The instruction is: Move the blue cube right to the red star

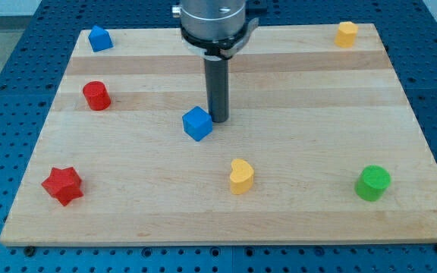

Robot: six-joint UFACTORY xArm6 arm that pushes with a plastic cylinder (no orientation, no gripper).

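The blue cube sits near the middle of the wooden board. The red star lies at the view's bottom left, far from the cube. My tip stands just to the right of the blue cube, touching or almost touching its upper right side. The dark rod rises from there to the arm's head at the view's top.
A red cylinder stands at the left, between cube and star but higher. A blue triangular block is at the top left. A yellow heart, a green cylinder and a yellow block lie to the right.
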